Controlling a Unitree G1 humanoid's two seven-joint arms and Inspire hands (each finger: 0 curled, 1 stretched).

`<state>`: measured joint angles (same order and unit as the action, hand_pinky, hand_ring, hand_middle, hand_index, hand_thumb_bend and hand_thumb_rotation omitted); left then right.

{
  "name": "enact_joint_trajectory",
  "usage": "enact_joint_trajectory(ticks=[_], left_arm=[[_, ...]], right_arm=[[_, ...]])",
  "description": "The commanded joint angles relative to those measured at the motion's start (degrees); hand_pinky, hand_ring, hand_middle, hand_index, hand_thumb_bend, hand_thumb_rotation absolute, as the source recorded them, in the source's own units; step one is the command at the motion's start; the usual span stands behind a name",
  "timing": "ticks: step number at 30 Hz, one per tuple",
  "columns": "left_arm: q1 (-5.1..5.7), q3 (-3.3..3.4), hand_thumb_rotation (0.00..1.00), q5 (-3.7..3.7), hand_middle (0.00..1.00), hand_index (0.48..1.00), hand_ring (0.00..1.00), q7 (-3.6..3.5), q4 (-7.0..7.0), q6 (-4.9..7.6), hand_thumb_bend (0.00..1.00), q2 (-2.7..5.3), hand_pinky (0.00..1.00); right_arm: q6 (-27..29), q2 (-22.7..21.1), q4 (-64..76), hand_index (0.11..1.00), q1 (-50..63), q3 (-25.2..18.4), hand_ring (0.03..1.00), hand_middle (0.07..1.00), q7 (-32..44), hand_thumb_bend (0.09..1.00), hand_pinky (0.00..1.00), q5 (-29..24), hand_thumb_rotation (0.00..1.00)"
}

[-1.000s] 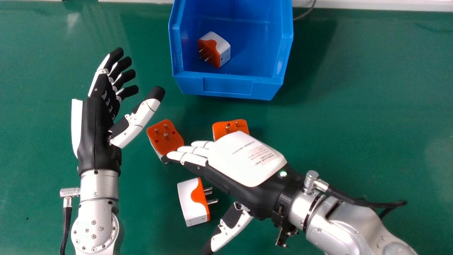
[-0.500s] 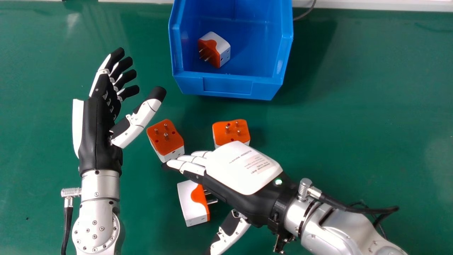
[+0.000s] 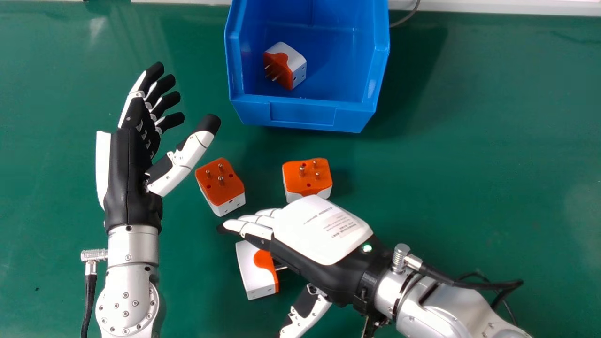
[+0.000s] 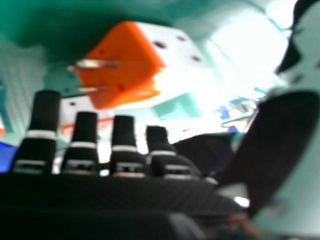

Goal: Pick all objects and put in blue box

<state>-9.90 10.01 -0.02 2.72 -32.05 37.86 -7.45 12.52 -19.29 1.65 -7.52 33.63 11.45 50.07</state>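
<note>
Your box point(image 3: 302, 114), top centre, has one plug point(image 3: 297, 68); three plugs point(image 3: 213, 188) point(image 3: 293, 176) point(image 3: 253, 272) to go, centre and lower centre. Your left hand point(image 3: 124, 173) and right hand point(image 3: 324, 230): fingers loose, thumbs apart.

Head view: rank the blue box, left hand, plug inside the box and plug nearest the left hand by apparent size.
1. blue box, though the top edge cuts it off
2. left hand
3. plug nearest the left hand
4. plug inside the box, looking somewhat smaller
</note>
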Motion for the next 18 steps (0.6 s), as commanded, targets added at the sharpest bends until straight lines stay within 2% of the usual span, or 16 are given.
enact_joint_trajectory(ticks=[1,5,11,15,18], left_arm=[[0.31,-0.26,0.36,0.10,0.87,0.873,0.83,0.06,1.80,0.45,0.77,0.10,0.77],[0.70,-0.38,0.36,0.01,0.87,0.873,0.83,0.18,2.61,0.02,0.77,0.33,0.77],[1.37,-0.50,0.36,-0.49,0.87,0.873,0.83,-0.37,3.78,-0.40,0.77,0.58,0.77],[1.60,-0.52,0.36,-0.21,0.87,0.874,0.83,-0.29,4.17,-0.57,0.77,0.53,0.77],[1.73,-0.54,0.36,-0.27,0.87,0.875,0.84,-0.37,4.44,-0.81,0.76,0.54,0.77]], right_arm=[[1.0,0.7,0.0,0.883,-1.3,0.2,0.855,0.869,-1.4,0.814,0.67,0.1,0.29],[0.7,0.9,-1.1,0.880,-2.2,0.4,0.853,0.866,-1.3,0.812,0.67,0.3,0.29],[0.5,1.0,-2.1,0.876,-3.1,0.6,0.852,0.865,-0.9,0.806,0.67,0.5,0.29],[0.2,1.5,-3.3,0.876,-3.7,0.8,0.854,0.866,-1.1,0.802,0.68,0.6,0.28],[0.2,1.9,-4.5,0.876,-4.3,1.1,0.858,0.870,-1.2,0.794,0.68,0.8,0.27]])
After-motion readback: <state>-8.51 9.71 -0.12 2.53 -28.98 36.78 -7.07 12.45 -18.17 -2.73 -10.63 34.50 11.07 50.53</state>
